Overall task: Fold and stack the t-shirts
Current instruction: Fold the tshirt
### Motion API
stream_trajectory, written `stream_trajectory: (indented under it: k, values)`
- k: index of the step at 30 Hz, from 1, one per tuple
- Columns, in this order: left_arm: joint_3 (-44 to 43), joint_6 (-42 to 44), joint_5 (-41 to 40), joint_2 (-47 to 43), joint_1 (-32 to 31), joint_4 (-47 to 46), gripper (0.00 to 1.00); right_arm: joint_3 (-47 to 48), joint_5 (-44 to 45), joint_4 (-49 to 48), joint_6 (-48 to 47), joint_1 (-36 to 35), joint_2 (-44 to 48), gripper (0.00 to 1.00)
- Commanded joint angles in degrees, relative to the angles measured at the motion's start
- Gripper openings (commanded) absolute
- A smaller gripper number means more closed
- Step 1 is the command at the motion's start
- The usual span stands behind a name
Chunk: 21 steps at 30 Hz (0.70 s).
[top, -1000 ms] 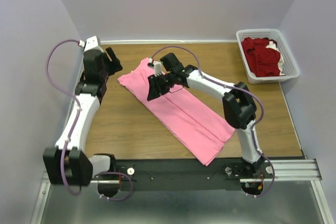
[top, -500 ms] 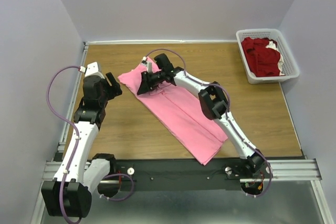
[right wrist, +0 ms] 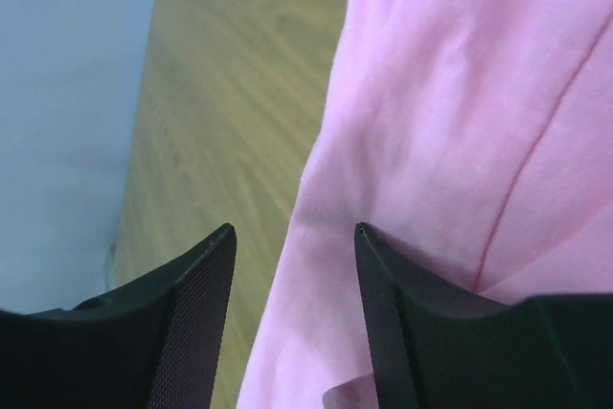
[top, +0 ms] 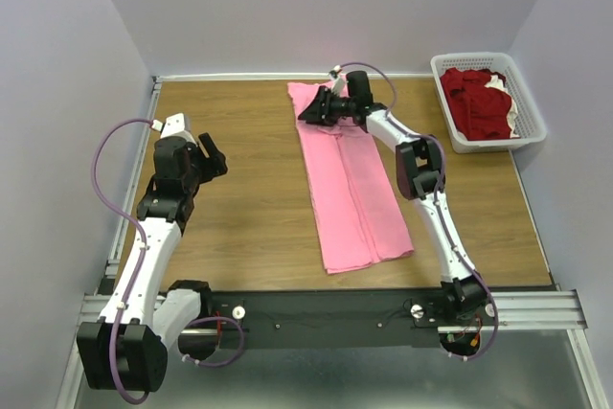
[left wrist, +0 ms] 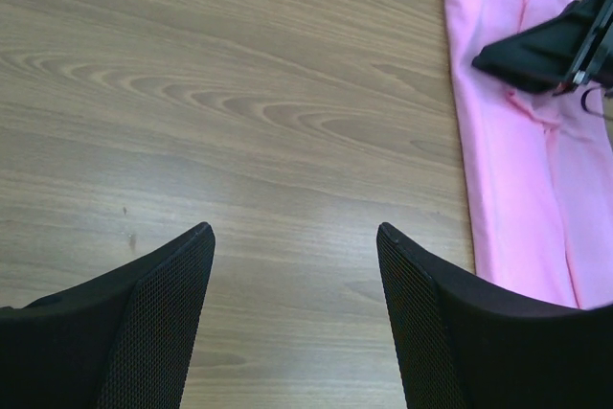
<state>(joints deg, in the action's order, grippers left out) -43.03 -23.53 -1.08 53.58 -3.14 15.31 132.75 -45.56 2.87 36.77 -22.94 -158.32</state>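
The wooden bench (top: 239, 227) carries the bright pink t-shirt (top: 350, 189) down its middle. It is already doubled lengthwise into a long strip running from 12 o'clock towards 6. At about 2 o'clock the white basket (top: 533, 133) holds the dark red t-shirts (top: 476, 102) in a loose heap.

The pink cloth looks light and limp, so I'd expect it to sag, wrinkle and slide on the smooth wood rather than keep its shape. The far hem or its corners seem the sensible place to pinch, through both layers, before bringing that end over towards 6.

The right claw (right wrist: 293, 228) sits at that far end, released, with the cloth under its parted fingers. The left claw (left wrist: 293, 227) hangs released over bare wood at 9 o'clock, well apart from the shirt.
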Motion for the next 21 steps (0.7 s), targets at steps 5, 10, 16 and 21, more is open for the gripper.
stream_trajectory:
  k: [5,10,16,21]
  values:
    - [1.1,1.38,8.63,-0.06,-2.04,-2.74,0.8,5.77,7.42,0.82,-0.3,2.46,-0.34,0.64]
    - [2.59,-0.55,5.66,-2.68,-9.24,-5.38,0.81,-7.44,8.99,0.99,-5.3,2.46,17.28,0.64]
    - [5.05,-6.35,6.35,-2.61,-16.19,-6.08,0.81,-35.24,20.39,3.35,-13.65,2.46,41.48,0.64]
    - [7.43,-11.09,4.25,-3.74,-23.3,-5.47,0.8,-57.66,23.24,10.03,-16.56,2.37,59.5,0.59]
